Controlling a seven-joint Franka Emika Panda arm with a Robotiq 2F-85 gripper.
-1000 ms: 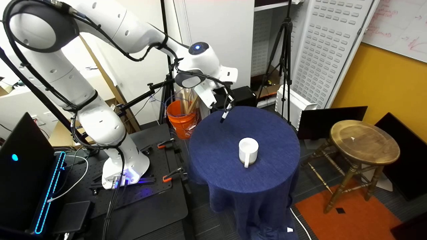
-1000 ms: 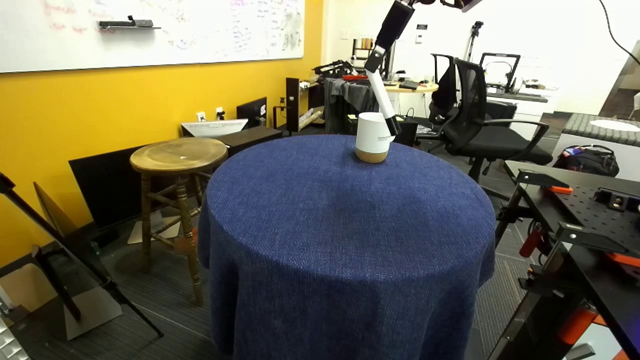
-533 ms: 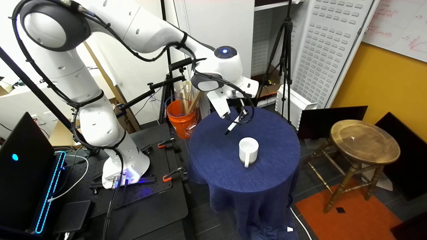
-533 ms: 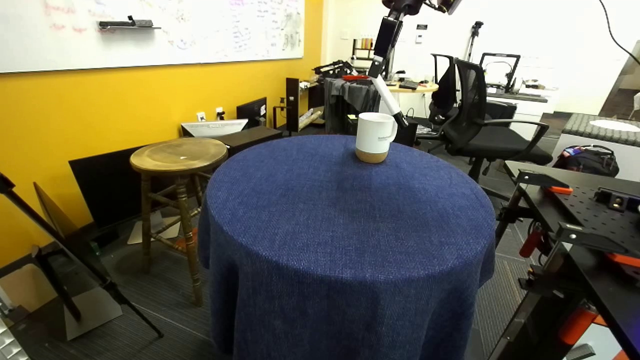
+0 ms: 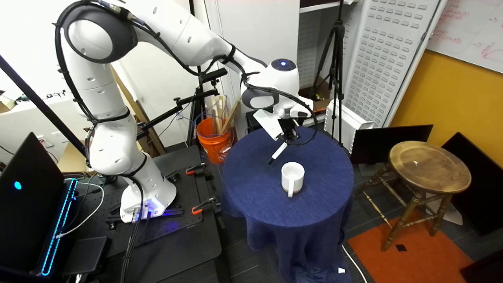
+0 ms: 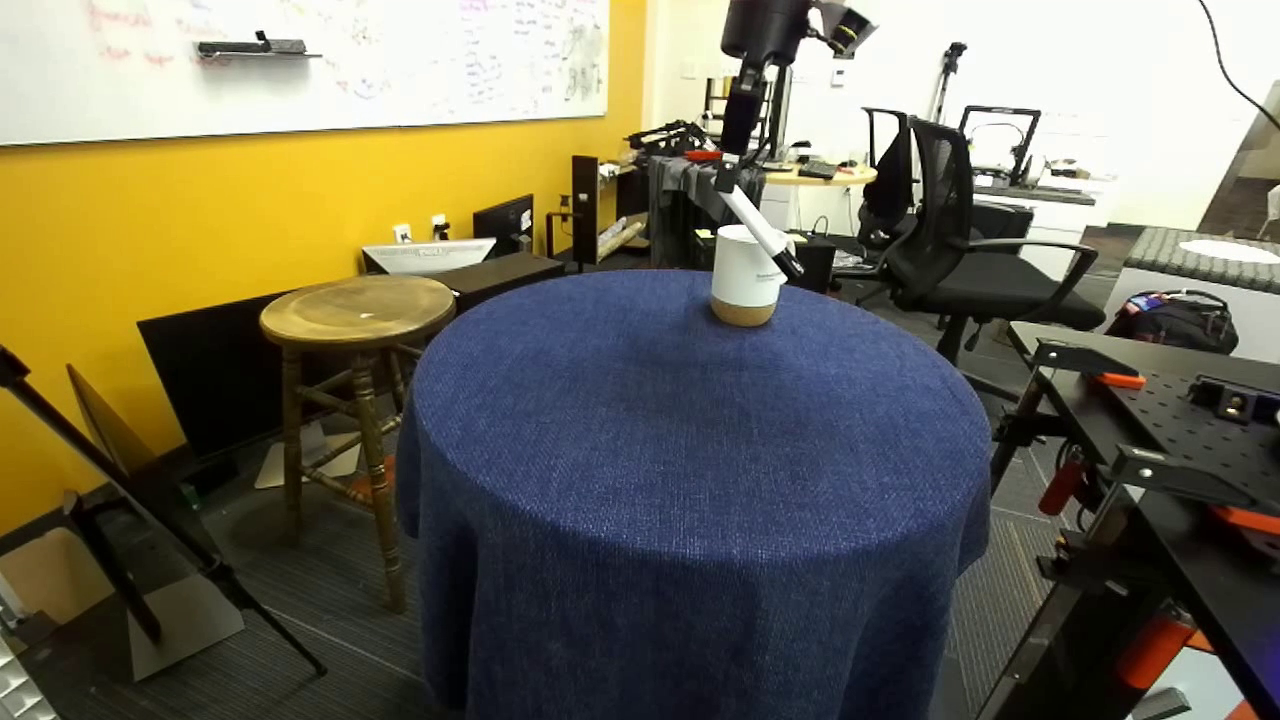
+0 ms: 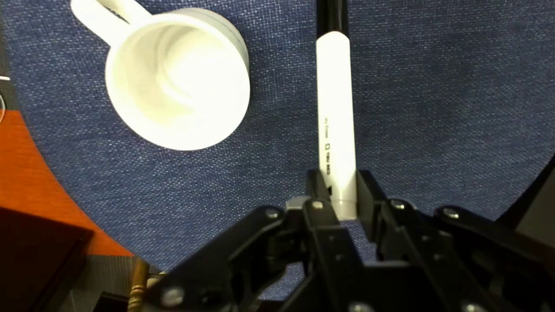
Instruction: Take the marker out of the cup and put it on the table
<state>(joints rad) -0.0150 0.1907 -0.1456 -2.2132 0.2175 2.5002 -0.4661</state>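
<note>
The marker [image 7: 335, 99] is white with a black cap. My gripper [image 7: 338, 186] is shut on its rear end, with the black cap pointing away from the fingers. In both exterior views the gripper [image 5: 290, 135] [image 6: 735, 172] holds the marker [image 5: 279, 150] [image 6: 757, 222] tilted, cap end down, above the table and outside the cup. The white cup [image 5: 292, 175] stands upright on the table [image 5: 251, 188]. The cup [image 7: 177, 78] looks empty inside in the wrist view, left of the marker. In an exterior view the marker crosses in front of the cup [image 6: 738, 275].
An orange bucket [image 5: 214, 143] with wood pieces stands on the floor beside the table. A wooden stool [image 5: 430, 167] and a black tripod [image 5: 336, 67] stand around it. The black robot bench [image 5: 188, 243] is close to the table's side.
My gripper has moved with the marker rightward and down in an exterior view, over the table and nearer the cup. The marker leans more. The cup has not moved.
</note>
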